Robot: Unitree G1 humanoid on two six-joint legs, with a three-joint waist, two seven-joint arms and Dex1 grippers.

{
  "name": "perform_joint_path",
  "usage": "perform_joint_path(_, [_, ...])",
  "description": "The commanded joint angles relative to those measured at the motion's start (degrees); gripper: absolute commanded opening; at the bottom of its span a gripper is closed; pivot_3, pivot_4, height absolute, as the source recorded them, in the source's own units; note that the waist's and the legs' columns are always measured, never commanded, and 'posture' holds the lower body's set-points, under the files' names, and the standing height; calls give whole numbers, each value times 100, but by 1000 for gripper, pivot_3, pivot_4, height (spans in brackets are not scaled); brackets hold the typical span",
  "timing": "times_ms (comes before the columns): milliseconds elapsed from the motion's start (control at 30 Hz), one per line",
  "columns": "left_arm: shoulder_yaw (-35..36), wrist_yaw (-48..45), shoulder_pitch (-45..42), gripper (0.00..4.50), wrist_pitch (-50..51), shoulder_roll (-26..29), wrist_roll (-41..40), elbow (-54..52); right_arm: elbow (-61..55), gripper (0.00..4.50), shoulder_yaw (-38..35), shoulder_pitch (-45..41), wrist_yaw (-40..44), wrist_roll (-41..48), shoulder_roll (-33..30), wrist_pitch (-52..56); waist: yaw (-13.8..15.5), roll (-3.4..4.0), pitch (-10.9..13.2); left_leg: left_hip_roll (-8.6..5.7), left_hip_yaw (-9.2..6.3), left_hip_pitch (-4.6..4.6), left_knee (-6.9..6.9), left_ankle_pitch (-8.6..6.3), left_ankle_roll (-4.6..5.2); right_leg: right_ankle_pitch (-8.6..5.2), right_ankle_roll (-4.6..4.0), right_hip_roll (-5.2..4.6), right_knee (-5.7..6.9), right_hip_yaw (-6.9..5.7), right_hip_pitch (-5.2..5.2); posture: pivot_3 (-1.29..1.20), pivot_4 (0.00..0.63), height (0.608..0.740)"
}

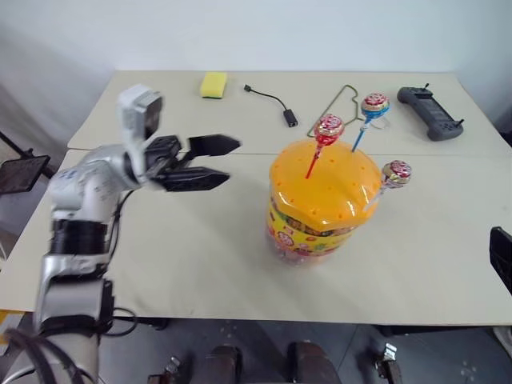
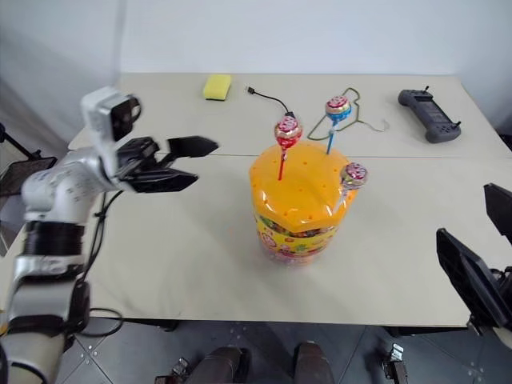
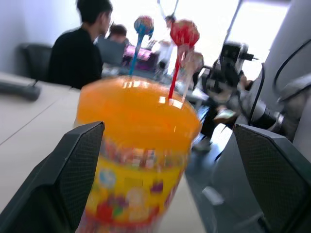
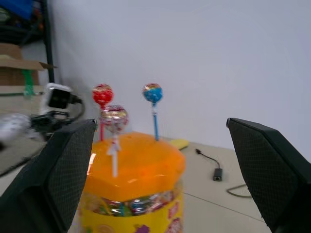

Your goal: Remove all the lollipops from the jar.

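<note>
Lollipops — 3, two standing upright and one leaning, with sticks in the orange lid of the jar, which sits near the middle of the table. Left gripper hovers beside the jar, fingers spread, empty. Right gripper fingers likewise spread, empty. Farther back — sponge, cable, controller.

No legible text was found. The jar carried a yellow-red printed label, but its lettering could not be made out; the lollipops' wrappers showed patterns only, unreadable.
</note>
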Motion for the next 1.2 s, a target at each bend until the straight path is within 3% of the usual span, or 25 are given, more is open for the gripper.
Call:
perform_joint_path(33, [-289,-243,-376,4488,-275,-400,210,16,-641,4500,155,347,299,303,-39,31,5,-1,-2,0,3,0,2,-3,4,4,7,2,2,2,3,0,150,740])
perform_joint_path(133, [-271,-184,-398,4488,-269,-588,242,14,-529,4500,25,417,368,221,-88,-80,-113,-2,-1,4,30,6,3,-11,14,6,11,3,1,17,4,0,150,740])
perform_joint_path(400, [-358,37,-447,4488,-242,-856,526,89,185,4500,-1422,1034,977,778,-422,35,-52,-10,4,5,31,9,9,-14,19,6,11,2,-14,21,3,0,150,740])
perform_joint_path(667, [-489,194,-542,4488,-211,-1099,777,31,419,4500,-1419,1399,1638,599,117,106,34,-14,6,4,30,6,20,-22,24,7,12,1,-19,22,6,0,150,740])
perform_joint_path(867, [-479,194,-592,3195,-180,-1139,809,81,598,4500,-1132,1468,2046,192,421,128,30,-14,6,5,30,6,21,-23,22,7,12,2,-17,22,5,0,150,740])
perform_joint_path(1200, [-192,433,-547,84,-110,-1186,580,-64,957,4500,-583,1253,2600,-250,604,43,17,-11,5,7,29,6,24,-25,18,7,12,3,-13,23,2,0,150,740])
